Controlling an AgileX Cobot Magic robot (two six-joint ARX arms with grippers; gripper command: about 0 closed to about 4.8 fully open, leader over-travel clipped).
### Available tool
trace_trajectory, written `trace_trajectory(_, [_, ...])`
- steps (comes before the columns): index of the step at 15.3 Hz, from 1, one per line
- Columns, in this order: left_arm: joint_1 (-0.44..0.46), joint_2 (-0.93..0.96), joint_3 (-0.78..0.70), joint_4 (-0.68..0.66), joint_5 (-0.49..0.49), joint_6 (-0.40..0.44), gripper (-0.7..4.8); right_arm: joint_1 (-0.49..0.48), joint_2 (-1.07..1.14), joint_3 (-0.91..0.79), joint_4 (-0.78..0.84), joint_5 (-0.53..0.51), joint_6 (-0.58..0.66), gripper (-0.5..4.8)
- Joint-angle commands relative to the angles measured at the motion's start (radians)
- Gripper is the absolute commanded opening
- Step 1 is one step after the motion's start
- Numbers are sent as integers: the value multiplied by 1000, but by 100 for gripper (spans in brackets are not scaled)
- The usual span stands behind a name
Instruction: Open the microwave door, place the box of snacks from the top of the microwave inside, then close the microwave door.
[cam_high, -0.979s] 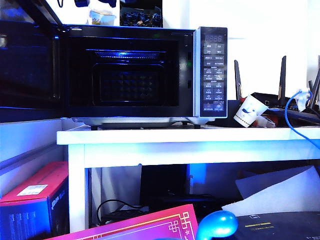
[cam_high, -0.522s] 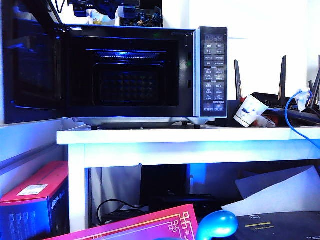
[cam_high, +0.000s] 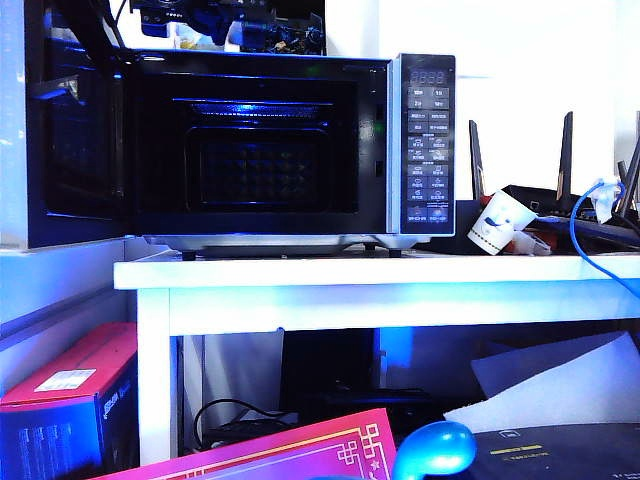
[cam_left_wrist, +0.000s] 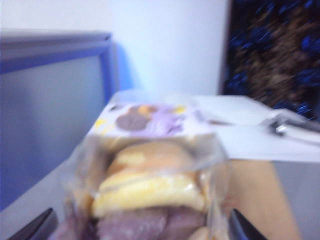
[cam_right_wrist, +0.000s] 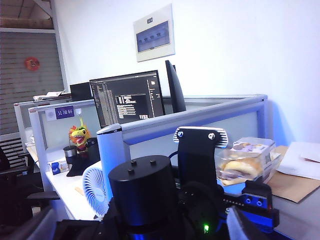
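Already I have the microwave door (cam_high: 75, 140) swung wide and my left gripper (cam_left_wrist: 140, 227), fingers spread, straddling the box of snacks (cam_left_wrist: 150, 175) at upper left, apparently unclamped; right gripper (cam_right_wrist: 145, 225) idles open, empty.

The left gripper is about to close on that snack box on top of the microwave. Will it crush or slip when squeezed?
The box of snacks looks like thin clear plastic over soft buns, so it probably dents under a firm squeeze. The glossy film may be slippery against the fingertips of the open left gripper. It seems light, so it could slide if nudged.
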Motion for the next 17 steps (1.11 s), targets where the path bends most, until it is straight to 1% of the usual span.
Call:
trace_trajectory(1, [-1,-4,6,26,-13,-6,479,2,-8,5,17,-3,5,479])
trace_trajectory(4, [7,0,6,86,13,-8,479,2,-8,5,19,-6,31,479])
trace_trajectory(6, [16,1,7,97,20,-8,479,2,-8,5,40,-6,31,479])
trace_trajectory(8, [32,9,7,108,57,-12,479,2,-8,5,56,-10,31,479])
trace_trajectory(9, [40,11,7,107,61,-12,479,2,-8,5,56,-11,32,479])
trace_trajectory(10, [43,15,7,108,84,-22,479,7,-8,5,56,-10,31,479])
trace_trajectory(11, [49,20,7,100,127,-40,479,9,-8,5,61,-16,32,479])
trace_trajectory(14, [60,32,7,85,192,-89,479,11,-14,5,62,-25,34,479])
trace_trajectory(16, [60,35,7,78,205,-91,479,11,-16,6,63,-26,35,479])
trace_trajectory(17, [60,37,7,78,237,-103,479,11,-16,6,62,-26,35,479])
